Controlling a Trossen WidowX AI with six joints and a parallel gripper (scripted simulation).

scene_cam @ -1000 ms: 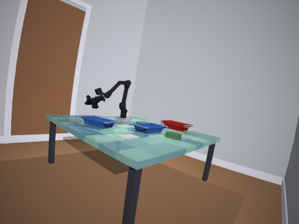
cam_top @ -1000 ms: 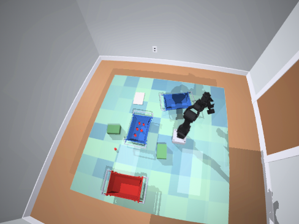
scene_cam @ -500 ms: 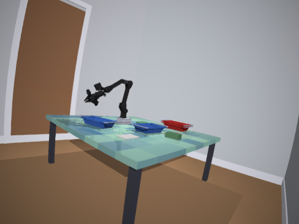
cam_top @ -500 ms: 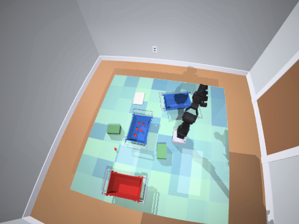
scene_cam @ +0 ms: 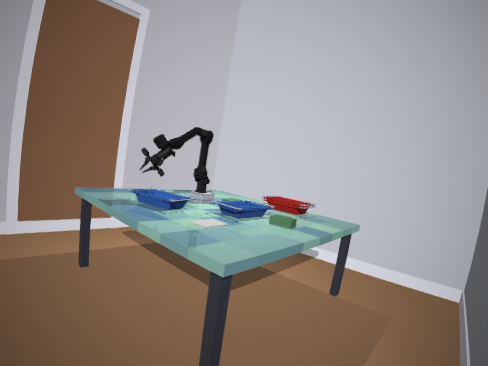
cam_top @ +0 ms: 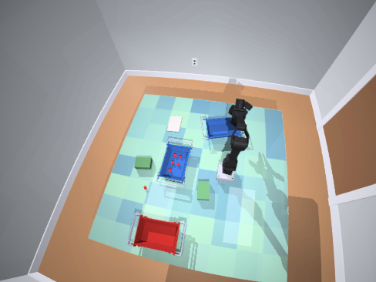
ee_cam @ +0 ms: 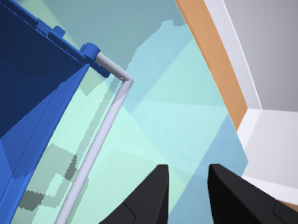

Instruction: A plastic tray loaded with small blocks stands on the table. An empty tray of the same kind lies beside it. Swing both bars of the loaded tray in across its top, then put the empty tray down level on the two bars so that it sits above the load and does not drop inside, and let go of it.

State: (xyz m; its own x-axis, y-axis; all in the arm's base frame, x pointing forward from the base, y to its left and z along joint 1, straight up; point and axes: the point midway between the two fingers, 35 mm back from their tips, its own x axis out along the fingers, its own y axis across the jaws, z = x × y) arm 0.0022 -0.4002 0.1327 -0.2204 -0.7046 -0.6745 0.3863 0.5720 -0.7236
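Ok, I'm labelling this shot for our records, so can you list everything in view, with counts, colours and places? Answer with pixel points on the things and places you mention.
loaded tray [cam_top: 175, 175] [scene_cam: 243, 210]: one, blue, mid-table
small blocks [cam_top: 172, 162]: five, red, in the loaded tray
loose block [cam_top: 145, 187]: one, red, on the table near the loaded tray
empty tray [cam_top: 221, 127] [scene_cam: 161, 199] [ee_cam: 25, 165]: one, blue, partly under the arm in the top view
red tray [cam_top: 157, 234] [scene_cam: 288, 204]: one, red, far from the empty tray
green blocks [cam_top: 143, 162] [scene_cam: 282, 221]: two, green, either side of the loaded tray
flat piece [cam_top: 175, 124] [scene_cam: 209, 223]: one, whitish, between table edge and loaded tray
table [cam_top: 266, 231] [scene_cam: 225, 267]: one, blue-green patchwork, beneath everything
outlet [cam_top: 194, 62]: one, white, wall
door [cam_top: 354, 146] [scene_cam: 80, 110]: one, brown, wall
arm [cam_top: 239, 144] [scene_cam: 204, 155]: one, black, on a white base
gripper [scene_cam: 141, 171] [ee_cam: 188, 173]: one, black, above the table, fingers slightly apart
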